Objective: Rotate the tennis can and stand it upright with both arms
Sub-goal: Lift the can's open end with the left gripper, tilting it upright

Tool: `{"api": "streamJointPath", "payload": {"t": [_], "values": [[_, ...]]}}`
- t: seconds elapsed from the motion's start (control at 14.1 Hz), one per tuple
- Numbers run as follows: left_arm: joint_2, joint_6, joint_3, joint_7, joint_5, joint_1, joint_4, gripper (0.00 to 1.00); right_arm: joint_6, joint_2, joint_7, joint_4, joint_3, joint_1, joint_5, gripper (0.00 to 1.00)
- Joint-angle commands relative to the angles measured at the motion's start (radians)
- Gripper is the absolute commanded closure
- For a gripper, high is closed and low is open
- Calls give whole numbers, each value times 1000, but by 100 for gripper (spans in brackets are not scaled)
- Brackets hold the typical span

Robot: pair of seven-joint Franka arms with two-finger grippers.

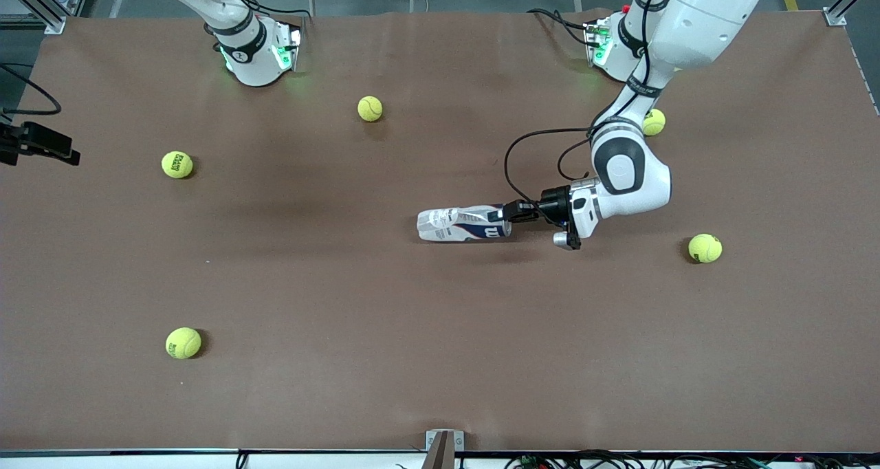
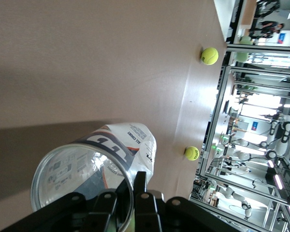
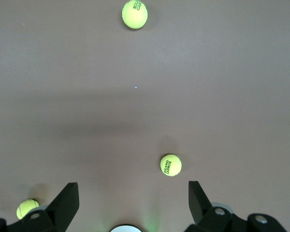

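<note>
The tennis can (image 1: 464, 224) is held up off the table on its side, near the middle of the table, its length along the table and its silvery open rim toward the left arm's end. My left gripper (image 1: 512, 212) is at that end, held level. In the left wrist view the can (image 2: 111, 154) fills the foreground, and the left gripper (image 2: 134, 193) is shut on its rim, one finger inside and one outside. My right gripper (image 3: 130, 193) is open and empty, high over the table near its own base, and shows at the left edge of the front view. The right arm is moving.
Several yellow-green tennis balls lie scattered around: one (image 1: 370, 108) toward the bases, two (image 1: 177, 164) (image 1: 183, 342) at the right arm's end, and two (image 1: 705, 247) (image 1: 653, 122) at the left arm's end. The left arm's black cable (image 1: 512, 159) loops over the table.
</note>
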Motion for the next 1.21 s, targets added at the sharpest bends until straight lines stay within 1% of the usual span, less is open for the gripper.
{"api": "streamJointPath", "payload": {"t": [0.0, 0.35, 0.43, 0.71, 0.92, 1.06, 1.14], "values": [[-58, 20, 1, -264, 208, -20, 57, 100, 20, -80, -12, -77, 13, -17, -1, 0], [-110, 5, -1, -790, 669, -62, 197, 100, 12, -119, -14, -97, 13, -37, -1, 0], [-124, 3, -1, -887, 737, -85, 215, 100, 12, -133, -14, -109, 13, -38, -1, 0], [-135, -32, -1, -1310, 1088, -200, 313, 100, -2, -168, -12, -122, 17, -37, 0, 0], [-119, -115, -1, -1525, 1298, -279, 393, 100, -11, -179, -12, -122, 30, -38, 0, 0], [-86, -191, 1, -1630, 1435, -332, 448, 100, -14, -183, -12, -126, 64, -58, 0, 0], [-61, -230, 1, -1656, 1475, -352, 477, 100, -18, -189, -14, -128, 87, -81, 0, 0]]}}
